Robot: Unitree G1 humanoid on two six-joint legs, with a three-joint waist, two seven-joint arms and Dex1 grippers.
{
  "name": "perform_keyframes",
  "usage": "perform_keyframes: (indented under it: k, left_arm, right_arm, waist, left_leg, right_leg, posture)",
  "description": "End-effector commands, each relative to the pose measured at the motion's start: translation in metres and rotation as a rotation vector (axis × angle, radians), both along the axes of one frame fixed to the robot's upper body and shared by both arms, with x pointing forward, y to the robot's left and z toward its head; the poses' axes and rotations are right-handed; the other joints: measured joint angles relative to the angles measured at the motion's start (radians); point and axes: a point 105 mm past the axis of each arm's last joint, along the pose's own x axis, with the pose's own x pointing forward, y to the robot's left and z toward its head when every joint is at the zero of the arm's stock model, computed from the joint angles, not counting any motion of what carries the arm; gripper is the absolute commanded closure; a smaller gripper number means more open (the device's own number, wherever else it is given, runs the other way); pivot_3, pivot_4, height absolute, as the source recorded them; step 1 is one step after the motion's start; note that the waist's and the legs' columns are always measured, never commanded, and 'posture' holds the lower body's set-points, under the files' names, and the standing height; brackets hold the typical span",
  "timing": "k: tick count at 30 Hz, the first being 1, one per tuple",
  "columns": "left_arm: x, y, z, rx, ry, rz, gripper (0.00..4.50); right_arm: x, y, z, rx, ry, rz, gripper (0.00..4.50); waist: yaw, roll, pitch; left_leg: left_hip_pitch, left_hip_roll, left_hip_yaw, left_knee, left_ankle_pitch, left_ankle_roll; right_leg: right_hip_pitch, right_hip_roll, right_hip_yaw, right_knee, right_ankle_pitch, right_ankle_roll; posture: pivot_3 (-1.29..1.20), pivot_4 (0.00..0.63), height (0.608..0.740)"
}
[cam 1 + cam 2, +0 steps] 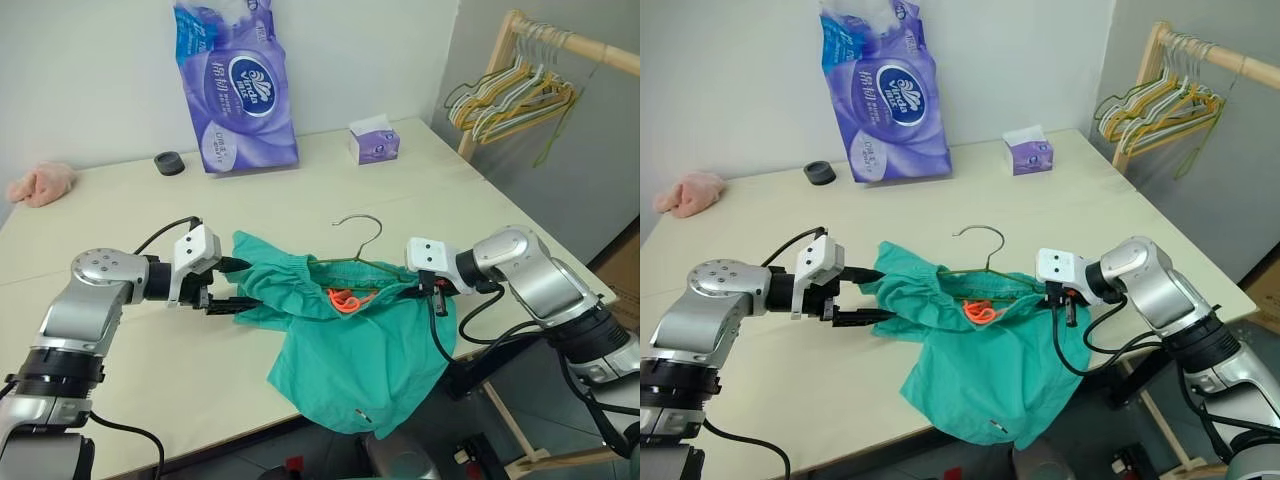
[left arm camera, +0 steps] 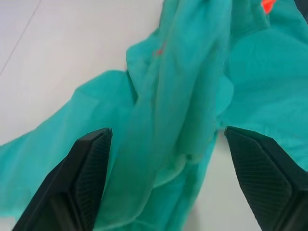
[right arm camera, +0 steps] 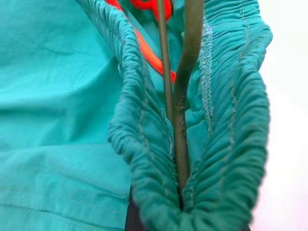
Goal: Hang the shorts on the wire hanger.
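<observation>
The teal-green shorts [image 1: 350,350] lie on the table's front part, with their lower end over the front edge. The dark wire hanger [image 1: 365,235] sits inside the gathered waistband, its hook sticking up behind it. An orange drawstring [image 1: 345,298] shows at the waistband's middle. My right gripper [image 1: 415,290] is shut on the right end of the waistband [image 3: 231,120] with the hanger's wire [image 3: 180,134] pinched in the fabric. My left gripper [image 1: 238,285] stands open at the shorts' left end. Its fingers [image 2: 86,173] straddle a fold of the fabric [image 2: 183,86] without pressing it.
At the back of the table stand a purple pack of tissue rolls [image 1: 240,85], a small tissue box [image 1: 375,142] and a black round object [image 1: 170,163]. A pink cloth lump [image 1: 42,184] lies at the far left. A wooden rack with several hangers [image 1: 520,95] stands at the right.
</observation>
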Motion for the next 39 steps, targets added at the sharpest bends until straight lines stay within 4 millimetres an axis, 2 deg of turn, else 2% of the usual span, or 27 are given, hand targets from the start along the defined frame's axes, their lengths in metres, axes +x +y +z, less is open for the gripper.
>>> perform_keyframes:
  k: [1, 6, 9, 20, 32, 39]
  left_arm:
    - [0.013, -0.002, 0.005, 0.062, -0.089, -0.018, 0.58]
    - [0.022, -0.013, -0.004, 0.058, -0.127, -0.046, 0.58]
    - [0.023, -0.018, -0.005, 0.028, -0.133, -0.057, 1.11]
    - [0.027, -0.013, -0.009, 0.023, -0.162, -0.016, 4.49]
    - [0.025, -0.002, -0.022, 0.072, -0.175, 0.025, 4.49]
    - [0.02, -0.018, -0.026, 0.032, -0.18, -0.003, 4.49]
  right_arm:
    - [-0.002, 0.001, 0.018, 0.019, -0.049, 0.027, 4.5]
    - [-0.006, 0.001, 0.018, 0.019, -0.045, 0.031, 4.5]
    - [-0.007, 0.0, 0.018, 0.018, -0.041, 0.027, 4.5]
    - [-0.015, -0.009, 0.015, 0.025, 0.014, -0.003, 4.5]
    - [-0.036, -0.024, 0.015, 0.027, 0.111, -0.025, 4.5]
    - [-0.035, -0.018, 0.022, 0.091, 0.144, -0.062, 4.5]
  waist:
    - [0.0, 0.0, 0.0]
    - [-0.006, 0.0, 0.0]
    - [-0.009, 0.0, 0.0]
    - [-0.024, 0.0, 0.0]
    - [-0.024, 0.0, 0.0]
    - [-0.024, 0.0, 0.0]
  left_leg:
    - [0.0, 0.0, 0.0, 0.0, 0.0, 0.0]
    - [0.0, 0.0, 0.0, -0.001, 0.0, 0.0]
    - [0.0, 0.0, 0.0, -0.001, 0.0, 0.0]
    - [-0.001, 0.0, 0.0, -0.001, 0.0, 0.0]
    - [-0.001, 0.0, 0.0, -0.001, 0.0, 0.0]
    - [-0.001, 0.0, 0.0, -0.001, 0.0, 0.0]
  right_leg:
    - [0.0, 0.0, 0.0, 0.0, 0.0, 0.0]
    - [0.0, 0.0, 0.0, 0.0, 0.0, 0.0]
    - [-0.001, 0.0, 0.0, 0.0, 0.0, 0.0]
    - [-0.001, 0.0, 0.0, 0.0, 0.0, 0.0]
    - [-0.001, 0.0, 0.0, 0.0, 0.0, 0.0]
    - [-0.001, 0.0, 0.0, 0.0, 0.0, 0.0]
  posture:
    - [-0.39, 0.037, 0.74]
    - [-0.4, 0.041, 0.74]
    - [-0.41, 0.046, 0.74]
    - [-0.4, 0.047, 0.74]
    - [-0.4, 0.05, 0.74]
    - [-0.4, 0.05, 0.74]
